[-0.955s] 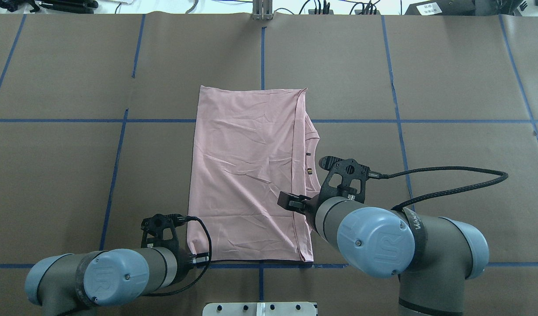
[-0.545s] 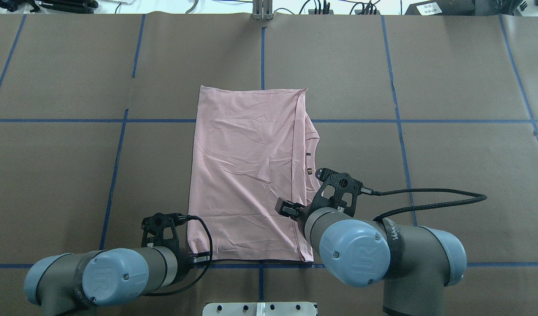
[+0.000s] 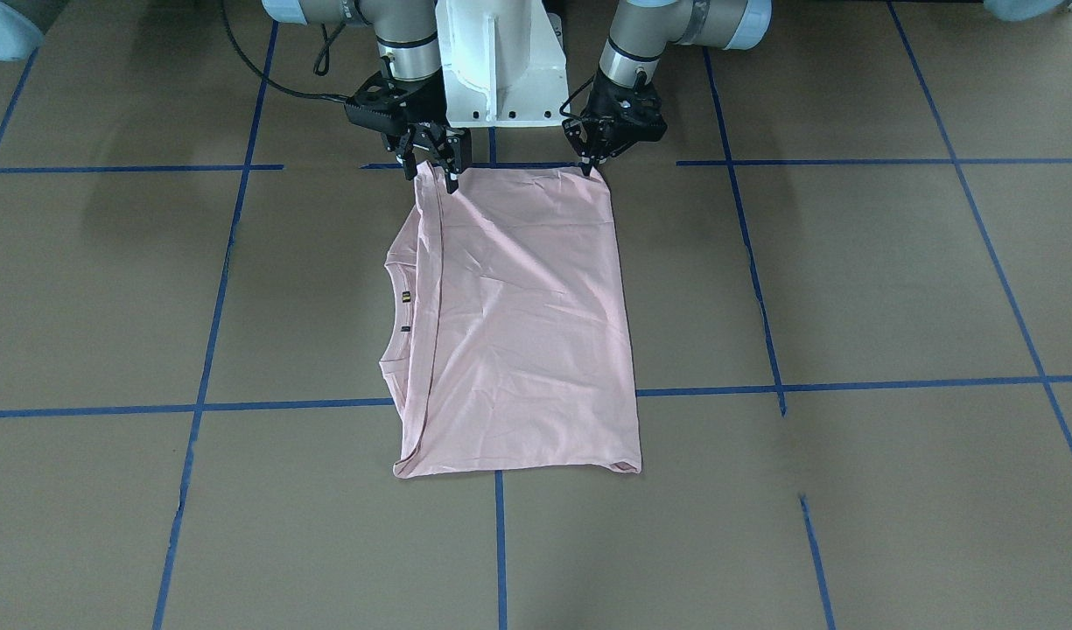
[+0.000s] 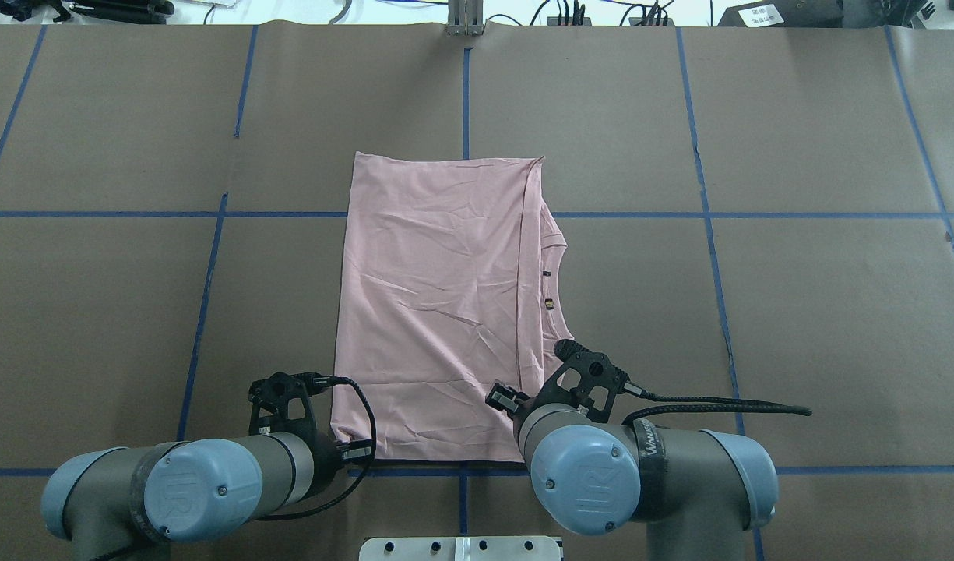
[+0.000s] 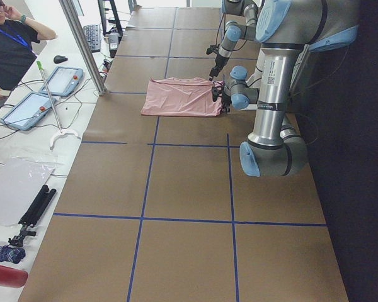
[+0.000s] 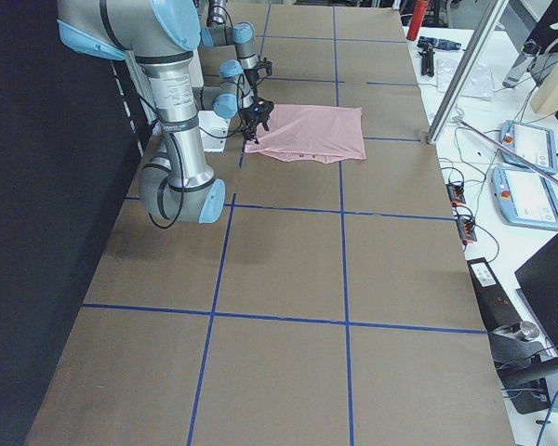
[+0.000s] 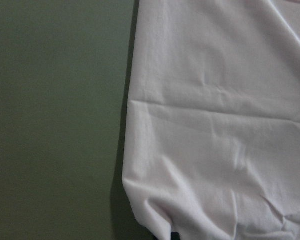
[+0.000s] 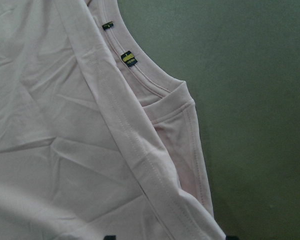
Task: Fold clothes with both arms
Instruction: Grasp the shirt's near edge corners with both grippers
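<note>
at the robot-side edge of the desk [image 4: 796,273], the right hand [image 3: 432,166] has drawn back along the folded pink t-shirt [image 4: 438,312] to its near corner, fingers spread open astride the hem. the left hand [image 3: 591,166] stays pinched on the other near corner. with both corners covered, a lift-and-fold toward the far edge looks next.

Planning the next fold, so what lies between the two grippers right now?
The pink T-shirt: its robot-side edge runs from the left gripper to the right gripper, as the front-facing view shows.
</note>
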Robot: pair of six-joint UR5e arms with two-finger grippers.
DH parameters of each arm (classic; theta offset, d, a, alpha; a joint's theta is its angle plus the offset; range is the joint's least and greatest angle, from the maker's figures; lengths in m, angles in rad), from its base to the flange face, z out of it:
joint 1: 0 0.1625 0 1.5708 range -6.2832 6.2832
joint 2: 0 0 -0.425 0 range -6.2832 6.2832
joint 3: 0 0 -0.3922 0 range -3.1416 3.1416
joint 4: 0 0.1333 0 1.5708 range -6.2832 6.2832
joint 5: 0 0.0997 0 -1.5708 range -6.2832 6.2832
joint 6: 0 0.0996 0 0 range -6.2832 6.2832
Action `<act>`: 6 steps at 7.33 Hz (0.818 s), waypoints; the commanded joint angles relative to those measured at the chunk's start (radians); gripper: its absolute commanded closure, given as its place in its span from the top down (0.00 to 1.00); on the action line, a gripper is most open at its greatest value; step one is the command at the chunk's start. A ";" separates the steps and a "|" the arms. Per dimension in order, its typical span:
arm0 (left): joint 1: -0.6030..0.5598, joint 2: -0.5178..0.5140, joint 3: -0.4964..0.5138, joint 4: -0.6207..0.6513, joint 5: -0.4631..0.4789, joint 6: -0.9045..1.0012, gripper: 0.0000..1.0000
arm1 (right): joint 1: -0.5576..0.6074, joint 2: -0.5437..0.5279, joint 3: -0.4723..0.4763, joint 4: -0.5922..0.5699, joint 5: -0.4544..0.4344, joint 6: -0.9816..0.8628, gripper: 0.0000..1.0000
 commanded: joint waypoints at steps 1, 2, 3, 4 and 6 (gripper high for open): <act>0.001 0.000 0.000 0.000 0.003 -0.001 0.00 | -0.015 0.013 -0.028 0.000 0.002 0.015 0.76; 0.001 0.000 0.000 0.000 0.003 -0.001 0.00 | -0.023 0.012 -0.030 0.000 0.002 0.015 0.74; 0.001 0.000 0.000 0.000 0.002 -0.001 0.00 | -0.029 0.010 -0.028 0.001 0.002 0.015 0.71; 0.002 0.000 0.000 0.000 0.002 -0.003 0.00 | -0.040 0.007 -0.030 0.001 0.002 0.015 0.70; 0.001 0.000 0.000 0.000 0.002 -0.001 0.00 | -0.049 0.009 -0.030 0.001 0.002 0.015 0.70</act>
